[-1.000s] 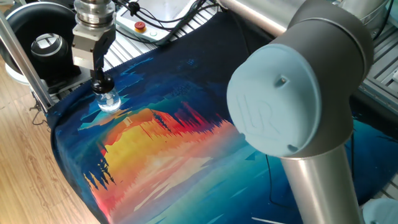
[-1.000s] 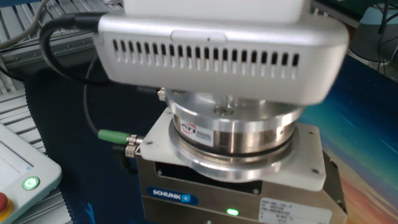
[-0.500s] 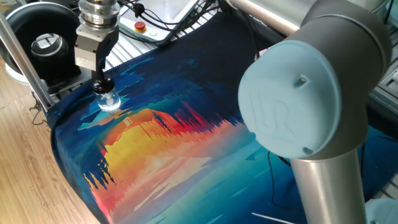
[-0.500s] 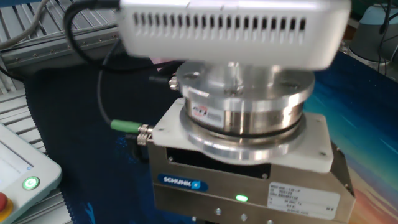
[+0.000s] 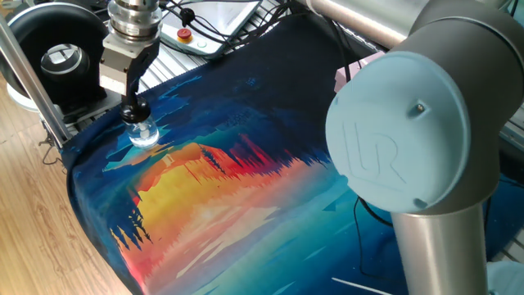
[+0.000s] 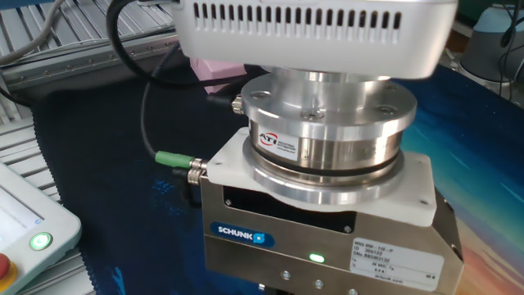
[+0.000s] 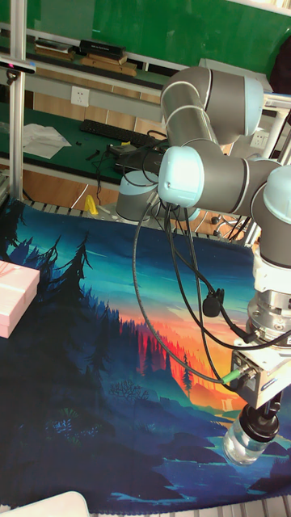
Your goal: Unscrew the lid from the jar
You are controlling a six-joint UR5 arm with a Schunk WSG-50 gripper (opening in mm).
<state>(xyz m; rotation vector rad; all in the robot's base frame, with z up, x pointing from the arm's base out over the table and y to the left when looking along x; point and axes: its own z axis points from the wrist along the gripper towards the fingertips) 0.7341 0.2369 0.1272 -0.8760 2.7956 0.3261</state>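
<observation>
one jar (image 5: pixel 144 133), one lid (image 5: pixel 135 112), one pink gift box (image 7: pixel 14 298), one claw (image 5: pixel 133 109)

A floor (image 5: pixel 24 213) of pale wood grain shows along the near left edge in one fixed view. Draped over most of the table is a printed cloth mat (image 5: pixel 213 188) showing a dark blue forest scene with an orange, red and yellow sunset band through the middle. A small clear glass jar (image 5: pixel 143 133) hangs from the gripper above the mat near its corner. In the tall fixed view, a pink gift box (image 7: pixel 12 299) rests on the mat at the left edge, well apart from the jar (image 7: pixel 246 440).
</observation>
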